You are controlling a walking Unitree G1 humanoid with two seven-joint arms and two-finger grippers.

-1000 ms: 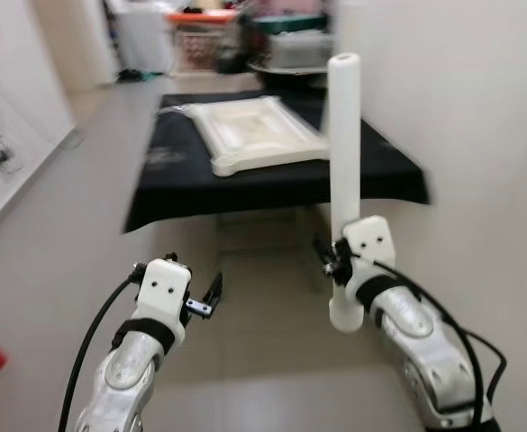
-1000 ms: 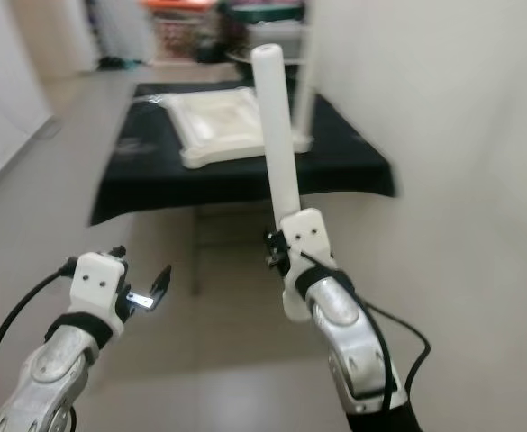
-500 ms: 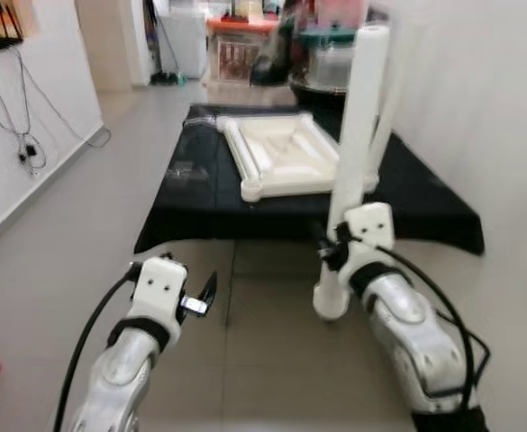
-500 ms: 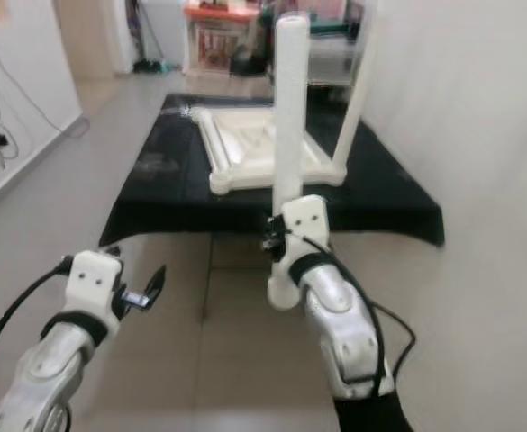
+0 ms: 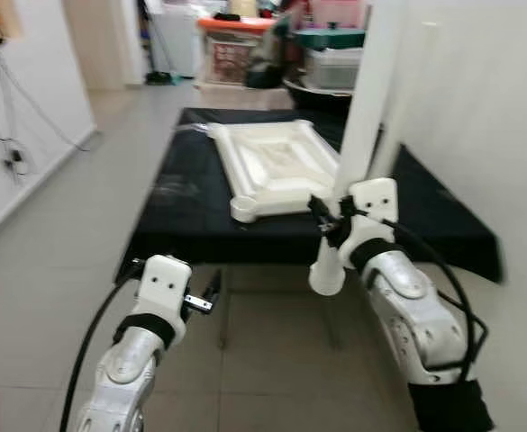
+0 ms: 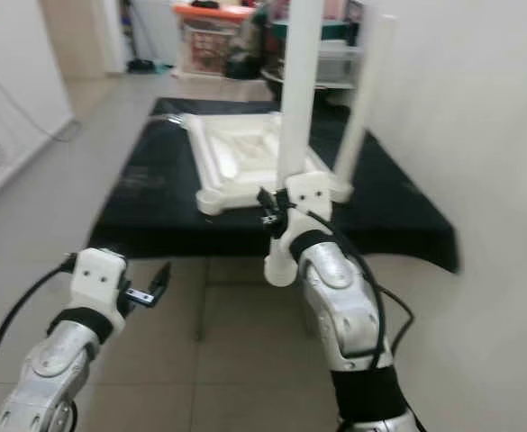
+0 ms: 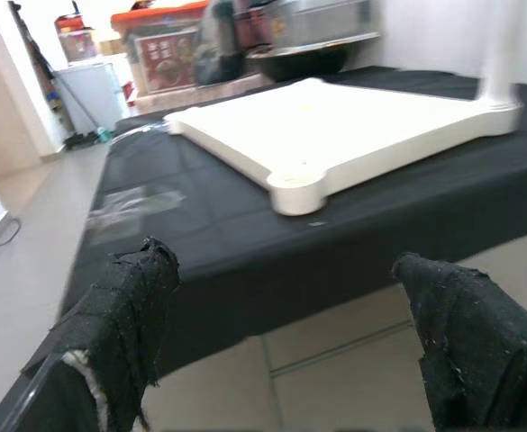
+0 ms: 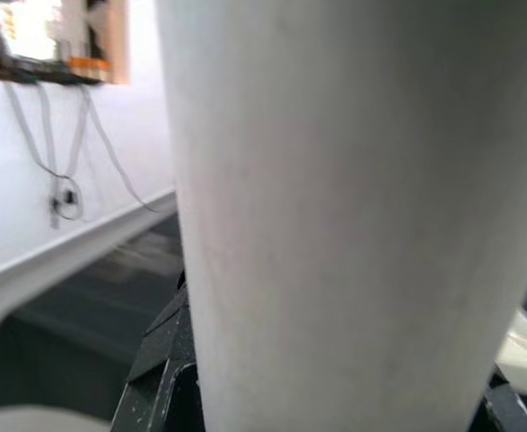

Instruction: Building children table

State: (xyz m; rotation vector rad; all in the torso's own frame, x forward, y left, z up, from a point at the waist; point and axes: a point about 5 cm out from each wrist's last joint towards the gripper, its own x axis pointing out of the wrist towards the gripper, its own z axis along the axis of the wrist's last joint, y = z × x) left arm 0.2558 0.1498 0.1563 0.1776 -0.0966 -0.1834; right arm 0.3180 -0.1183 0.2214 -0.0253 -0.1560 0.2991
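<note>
Nearest me, my left gripper (image 5: 211, 294) hung with its fingers spread and nothing between them, while my right gripper (image 5: 326, 219) was clamped on the upright white table leg (image 5: 360, 117), its top cut off. Beyond, the overturned white tabletop (image 5: 277, 166) lay on the black-draped table (image 5: 191, 202), one leg (image 6: 364, 99) already standing at its near right corner, the clutter behind too blurred to read.

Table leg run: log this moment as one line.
right gripper: shut on table leg, upright | left gripper: open, idle | tabletop: upside down on black table, one leg fitted
</note>
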